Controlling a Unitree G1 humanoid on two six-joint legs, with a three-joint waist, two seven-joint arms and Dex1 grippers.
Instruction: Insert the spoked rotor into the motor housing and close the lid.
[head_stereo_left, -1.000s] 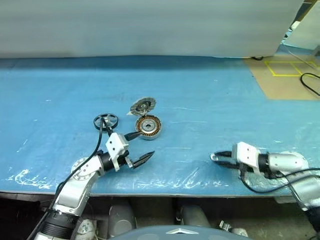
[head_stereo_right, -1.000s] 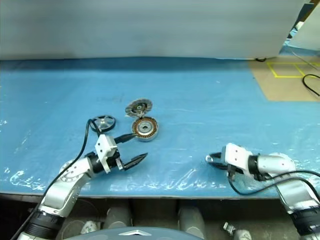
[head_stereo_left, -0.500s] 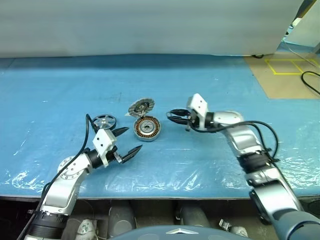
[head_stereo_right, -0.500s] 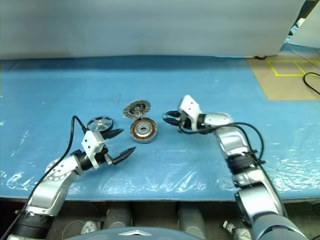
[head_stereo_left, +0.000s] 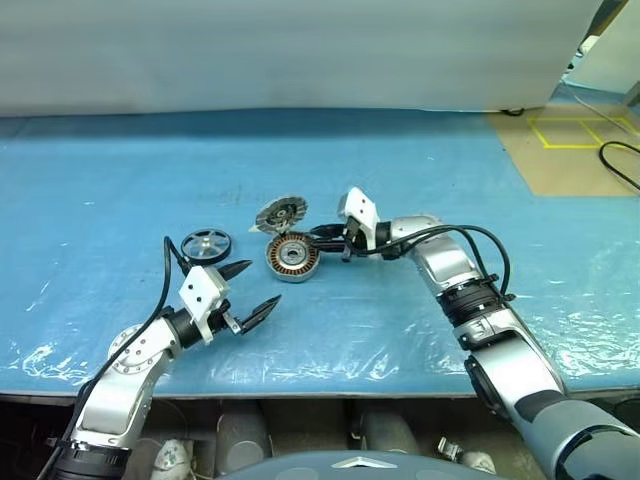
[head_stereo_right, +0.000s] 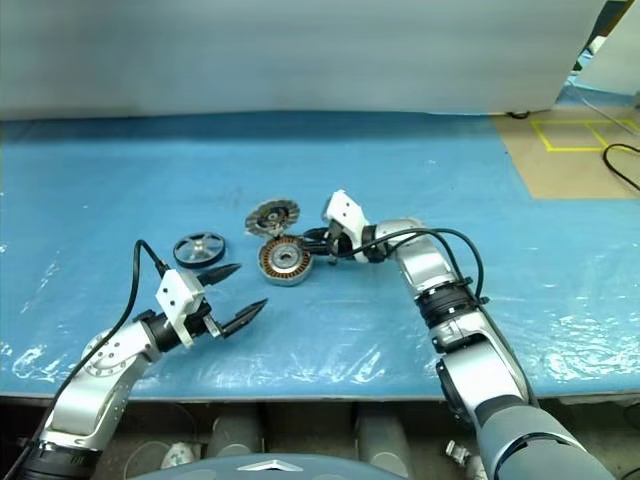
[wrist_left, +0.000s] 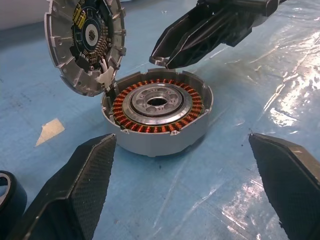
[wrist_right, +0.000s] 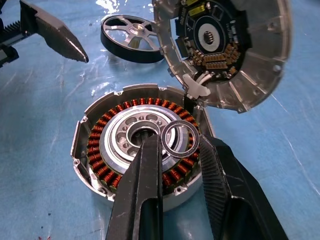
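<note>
Holding small metal ring (wrist_right: 180, 139) over motor housing (head_stereo_left: 293, 256), right claw (head_stereo_left: 318, 236) has swung in from counter (head_stereo_left: 420, 160) edge; left claw (head_stereo_left: 253, 289) wide open, lid (head_stereo_left: 282, 212) raised.

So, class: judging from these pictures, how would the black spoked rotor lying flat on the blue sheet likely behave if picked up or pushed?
The spoked rotor looks rigid, a solid rim with pale metal-looking spokes, so it probably won't flex. Mostly open between the spokes, it is likely light for its width. Lying flat it should slide rather than roll; stood on edge, the round rim would probably roll.

spoked rotor (wrist_left: 6, 192) cut off at picture edge
</note>
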